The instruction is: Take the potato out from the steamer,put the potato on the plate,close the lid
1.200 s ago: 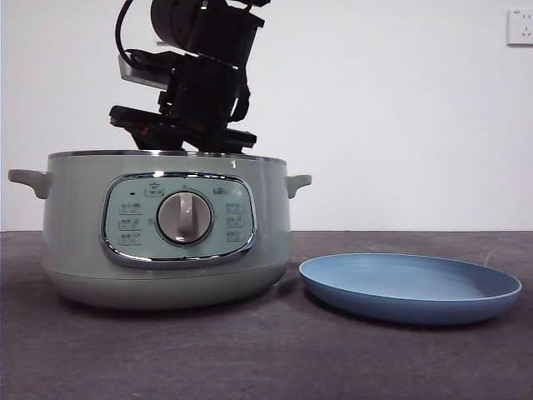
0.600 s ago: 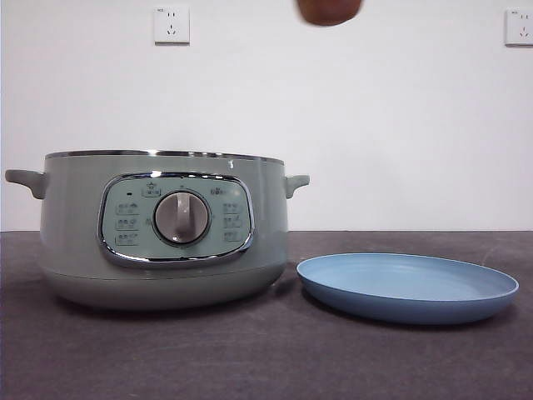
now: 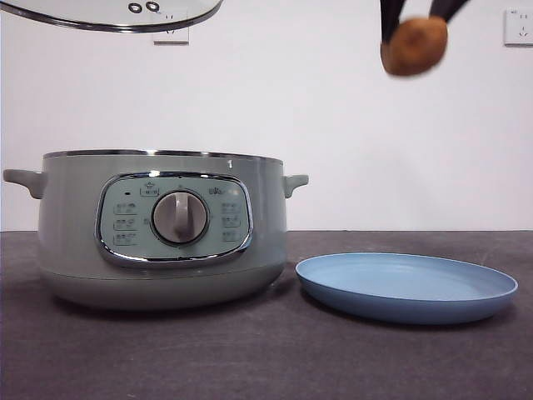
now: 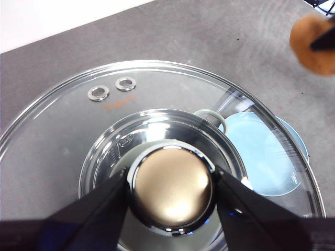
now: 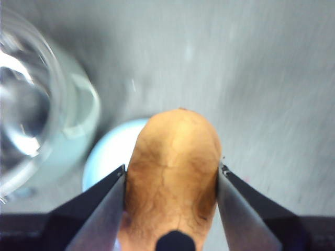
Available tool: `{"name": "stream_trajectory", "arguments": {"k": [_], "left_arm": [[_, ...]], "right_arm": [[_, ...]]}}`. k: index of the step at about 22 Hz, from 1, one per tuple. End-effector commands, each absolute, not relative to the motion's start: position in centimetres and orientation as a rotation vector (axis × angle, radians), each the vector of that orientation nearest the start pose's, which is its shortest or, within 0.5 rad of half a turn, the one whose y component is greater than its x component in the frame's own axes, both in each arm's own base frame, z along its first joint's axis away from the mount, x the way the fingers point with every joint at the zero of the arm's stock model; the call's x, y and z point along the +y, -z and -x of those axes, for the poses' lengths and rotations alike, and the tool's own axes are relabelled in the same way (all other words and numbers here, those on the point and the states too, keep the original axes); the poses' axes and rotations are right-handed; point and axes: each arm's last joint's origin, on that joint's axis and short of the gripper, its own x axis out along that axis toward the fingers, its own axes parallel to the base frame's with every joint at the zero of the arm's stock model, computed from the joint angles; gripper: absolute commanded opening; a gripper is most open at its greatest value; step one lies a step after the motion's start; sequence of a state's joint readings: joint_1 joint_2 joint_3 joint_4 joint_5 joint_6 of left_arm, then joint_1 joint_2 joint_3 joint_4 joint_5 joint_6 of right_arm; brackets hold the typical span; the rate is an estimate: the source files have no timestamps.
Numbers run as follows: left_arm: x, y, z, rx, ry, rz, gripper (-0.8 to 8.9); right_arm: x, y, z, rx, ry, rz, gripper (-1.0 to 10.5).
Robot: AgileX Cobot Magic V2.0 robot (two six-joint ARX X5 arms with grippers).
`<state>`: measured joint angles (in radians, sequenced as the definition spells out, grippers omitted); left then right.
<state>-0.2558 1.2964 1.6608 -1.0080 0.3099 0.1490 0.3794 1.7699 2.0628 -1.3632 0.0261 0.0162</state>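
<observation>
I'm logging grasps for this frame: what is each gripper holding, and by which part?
Left gripper grips the clear glass lid by its round top knob. Right gripper clamps the brown oval potato across its sides.

A bare test lab: blank white wall (image 3: 333, 125), wall sockets (image 3: 520, 27), grey tabletop (image 3: 266, 358)

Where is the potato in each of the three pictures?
Front view: the potato hangs near the top right, high above the plate, pinched by the right tool.
Left wrist view: it shows at the upper right edge.
Right wrist view: it fills the lower middle, between the jaws.
Shared landmark: the blue plate shows in all three views.
</observation>
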Motion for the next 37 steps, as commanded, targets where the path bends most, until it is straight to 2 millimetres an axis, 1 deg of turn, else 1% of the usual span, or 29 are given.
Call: {"name": "stream_trajectory", "arguments": {"k": [1,3,7,12,15,17,19,20,21,22,23,24,25,27,30,33,37], "left_arm": [[-6.7,-45.2,-22.2,0.538,0.607,-0.130,-0.09],[-6.7,-45.2,-22.2,0.533,0.607,-0.130,-0.09],[-6.7,-45.2,-22.2,0.534,0.607,-0.130,-0.09],[-6.7,-45.2,-22.2,0.542,0.607,-0.130,-0.09],[-6.7,-45.1,-22.1,0.550,0.607,-0.129,-0.09],[-6.7,-45.1,-22.1,0.552,0.607,-0.129,-0.09],[-6.7,-45.1,-22.1,0.552,0.607,-0.129,-0.09],[-6.7,-45.1,-22.1,0.552,0.607,-0.129,-0.09],[-6.7,-45.1,-22.1,0.552,0.607,-0.129,-0.09],[-6.7,-45.1,-22.1,0.552,0.607,-0.129,-0.09],[-6.7,-45.1,-22.1,0.552,0.607,-0.129,-0.09],[-6.7,-45.1,-22.1,0.552,0.607,-0.129,-0.09],[-6.7,-45.1,-22.1,0.551,0.607,-0.129,-0.09],[-6.7,-45.1,-22.1,0.551,0.606,-0.129,-0.09],[-6.7,-45.1,-22.1,0.547,0.607,-0.129,-0.09],[-6.7,-45.2,-22.2,0.535,0.606,-0.130,-0.09],[-6.8,-45.4,-22.3,0.513,0.605,-0.131,-0.09]], "right_arm": [[12.7,-36.9,-32.1,1.182,-0.295,0.215,-0.1],[13.0,-34.0,-32.6,1.227,-0.298,0.223,-0.1],[13.5,-28.5,-33.1,1.267,-0.367,0.173,-0.1],[13.3,-22.3,-32.5,1.303,-0.370,0.167,-0.1],[13.0,-19.3,-31.7,1.318,-0.368,0.169,-0.1],[12.8,-18.1,-31.2,1.327,-0.366,0.171,-0.1],[12.8,-18.0,-31.2,1.331,-0.354,0.158,0.1],[12.8,-18.0,-31.2,1.326,-0.353,0.154,0.4],[12.8,-18.0,-31.3,1.323,-0.352,0.153,1.6],[12.8,-18.1,-31.3,1.322,-0.347,0.148,3.2],[12.8,-18.1,-31.3,1.319,-0.348,0.147,4.1],[12.8,-18.1,-31.3,1.316,-0.348,0.146,4.8],[12.8,-18.2,-31.3,1.312,-0.349,0.145,5.1],[12.8,-18.5,-31.3,1.303,-0.350,0.144,5.0],[12.7,-19.7,-31.2,1.270,-0.355,0.138,5.0],[12.6,-21.8,-30.9,1.223,-0.361,0.130,5.0],[12.2,-25.8,-29.8,1.129,-0.374,0.114,5.0]]}}
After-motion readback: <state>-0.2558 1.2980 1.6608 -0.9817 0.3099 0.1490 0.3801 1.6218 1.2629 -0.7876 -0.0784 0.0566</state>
